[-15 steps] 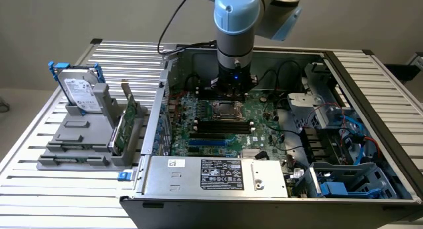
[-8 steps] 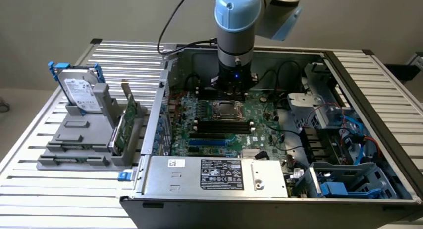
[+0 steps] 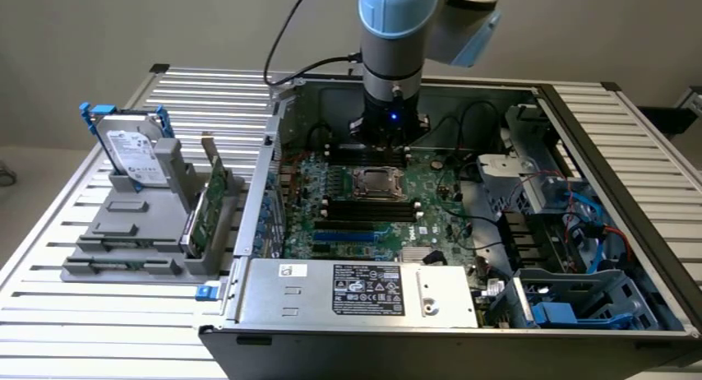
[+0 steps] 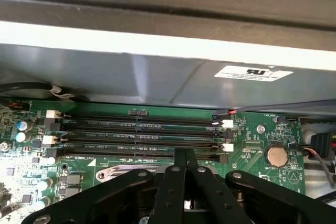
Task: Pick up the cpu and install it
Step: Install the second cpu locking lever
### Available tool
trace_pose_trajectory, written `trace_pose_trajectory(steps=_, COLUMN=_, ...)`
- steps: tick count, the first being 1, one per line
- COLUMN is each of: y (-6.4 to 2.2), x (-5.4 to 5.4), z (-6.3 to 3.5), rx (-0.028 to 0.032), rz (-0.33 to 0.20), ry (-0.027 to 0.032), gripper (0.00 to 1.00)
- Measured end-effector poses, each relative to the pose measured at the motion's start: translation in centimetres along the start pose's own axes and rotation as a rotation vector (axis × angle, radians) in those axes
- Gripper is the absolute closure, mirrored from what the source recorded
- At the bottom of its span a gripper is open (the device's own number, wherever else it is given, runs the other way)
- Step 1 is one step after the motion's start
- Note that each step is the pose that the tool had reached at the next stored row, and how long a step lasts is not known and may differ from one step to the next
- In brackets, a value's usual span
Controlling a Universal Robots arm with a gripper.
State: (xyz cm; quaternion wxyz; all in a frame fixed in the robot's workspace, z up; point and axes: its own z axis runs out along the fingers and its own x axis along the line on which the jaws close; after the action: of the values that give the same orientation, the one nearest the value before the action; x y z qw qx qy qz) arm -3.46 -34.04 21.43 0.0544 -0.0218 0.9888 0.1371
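**Hand closed low over the socket area of the open computer case**

A slatted metal bench (image 3: 99, 314) carries an open computer case (image 3: 614, 191) lying on its side, its green motherboard (image 3: 439, 220) facing up. The grey robot arm (image 3: 393, 43) comes straight down into the case near its far wall. At the case's near edge sits the silver power supply (image 3: 362, 291) with a black label. On the exterior view's left, outside the case, a grey holder (image 3: 131, 232) stands on the bench with a hard drive (image 3: 134, 154) in a blue bracket propped upright in it.

On the motherboard, black memory slots (image 3: 373, 209) run in rows just on the near side of a square metal-framed socket (image 3: 376, 183). A silvery-beige square shows inside that frame; whether it is the cpu (image 3: 376, 182) seated there cannot be told for sure.

The hand (image 4: 184, 157) hangs just above the board on the socket's far side, its black fingers (image 4: 178, 182) pressed together with nothing visibly between them. In the wrist view more memory slots (image 4: 142, 129) lie just past the fingertips, and a round coin battery (image 4: 276, 155) sits off to one side
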Motion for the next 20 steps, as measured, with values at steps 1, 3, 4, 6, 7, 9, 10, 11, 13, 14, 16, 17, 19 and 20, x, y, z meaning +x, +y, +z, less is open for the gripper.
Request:
trace_pose_trajectory(steps=1, y=-0.07, x=0.0, z=-0.11, rx=-0.0002, rz=0.000, ry=0.0015, gripper=0.89)
trace_pose_trajectory(steps=3, y=-0.26, x=0.1, z=-0.36, rx=-0.0001, rz=0.001, ry=0.0043, gripper=0.89)
trace_pose_trajectory(steps=4, y=-0.40, x=0.1, z=-0.50, rx=-0.0001, rz=0.002, ry=0.0052, gripper=0.89)
trace_pose_trajectory(steps=6, y=-0.72, x=0.3, z=-0.81, rx=-0.0004, rz=0.002, ry=0.0066, gripper=0.89)
trace_pose_trajectory(steps=7, y=-0.88, x=0.4, z=-0.98, rx=-0.0007, rz=0.002, ry=0.0070, gripper=0.89)
trace_pose_trajectory(steps=9, y=-1.21, x=0.6, z=-1.39, rx=-0.0017, rz=0.003, ry=0.0073, gripper=0.89)
trace_pose_trajectory(steps=10, y=-1.36, x=0.7, z=-1.61, rx=-0.0025, rz=0.003, ry=0.0073, gripper=0.89)
trace_pose_trajectory(steps=11, y=-1.53, x=0.8, z=-1.84, rx=-0.0032, rz=0.003, ry=0.0073, gripper=0.89)
trace_pose_trajectory(steps=13, y=-1.86, x=1.0, z=-2.31, rx=-0.0050, rz=0.003, ry=0.0073, gripper=0.89)
trace_pose_trajectory(steps=14, y=-2.03, x=1.1, z=-2.56, rx=-0.0063, rz=0.003, ry=0.0072, gripper=0.89)
trace_pose_trajectory(steps=16, y=-2.37, x=1.3, z=-3.04, rx=-0.0093, rz=0.003, ry=0.0070, gripper=0.89)
trace_pose_trajectory(steps=17, y=-2.55, x=1.3, z=-3.27, rx=-0.0107, rz=0.003, ry=0.0069, gripper=0.89)
trace_pose_trajectory(steps=19, y=-2.92, x=1.5, z=-3.78, rx=-0.0133, rz=0.004, ry=0.0068, gripper=0.89)
trace_pose_trajectory(steps=20, y=-3.10, x=1.6, z=-4.02, rx=-0.0146, rz=0.004, ry=0.0068, gripper=0.89)
